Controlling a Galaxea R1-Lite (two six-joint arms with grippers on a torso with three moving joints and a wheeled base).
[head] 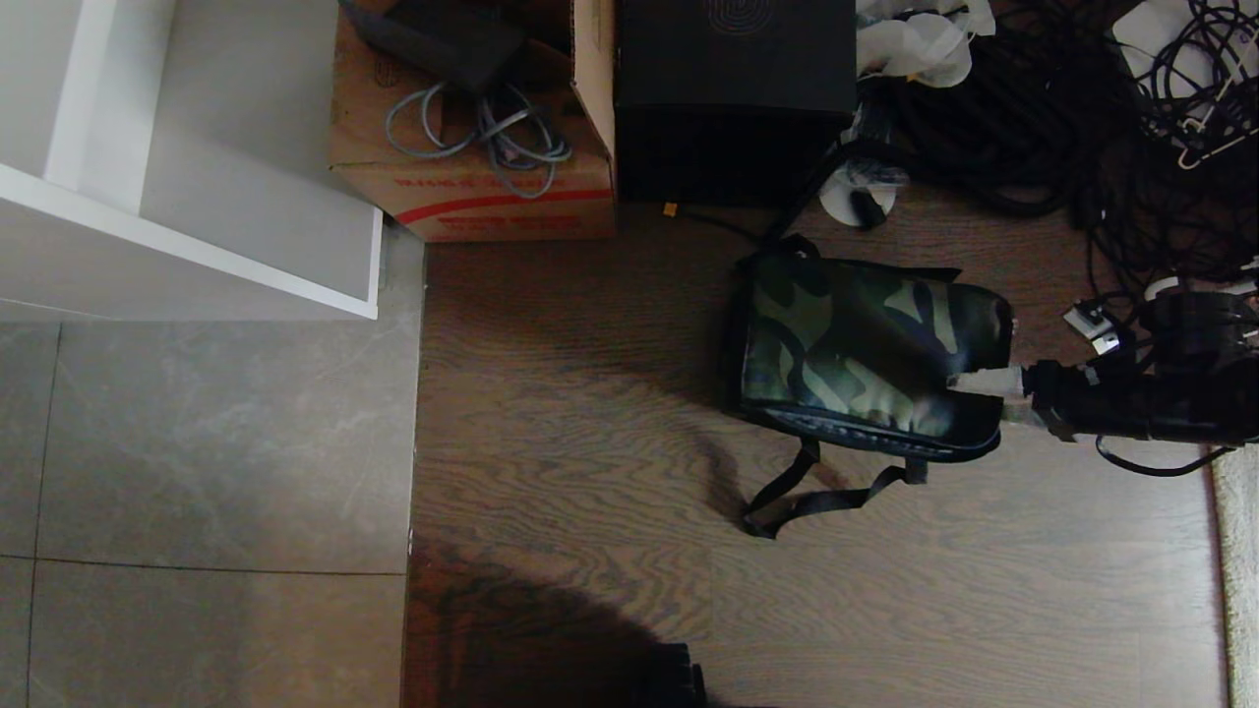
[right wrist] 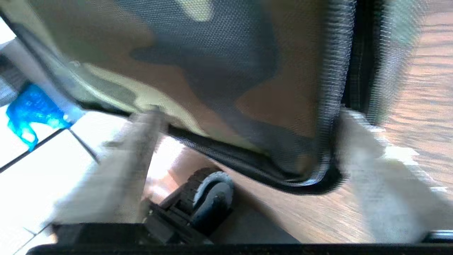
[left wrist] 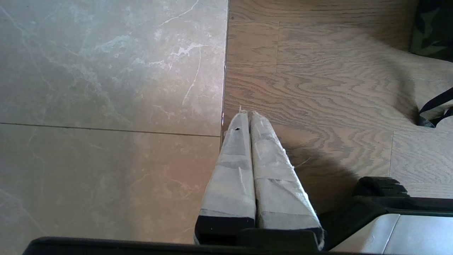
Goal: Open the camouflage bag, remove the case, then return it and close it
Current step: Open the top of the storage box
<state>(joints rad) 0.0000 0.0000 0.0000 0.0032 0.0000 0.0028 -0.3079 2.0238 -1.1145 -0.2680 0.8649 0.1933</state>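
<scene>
The boxy green-black-tan camouflage bag (head: 870,359), closed, lies on the wood floor, long axis three-to-nine, directly at nine o'clock from the right end effector (head: 989,393), whose fingers are spread about its near corner, nothing gripped. The zipper pull cannot be made out; the case is hidden.

**Camouflage bag sits closed on a two-tone floor**

A dark wood-grain plank floor (head: 590,413) meets pale grey marbled tile (head: 197,442) along a straight seam. On the planks rest the boxy green, black and tan camouflage bag (head: 866,344) with its black shoulder strap (head: 816,497) trailing, a brown cardboard box with a red stripe (head: 472,187), a tall plain black box (head: 733,98) and a tangle of black cables (head: 1033,118).
</scene>
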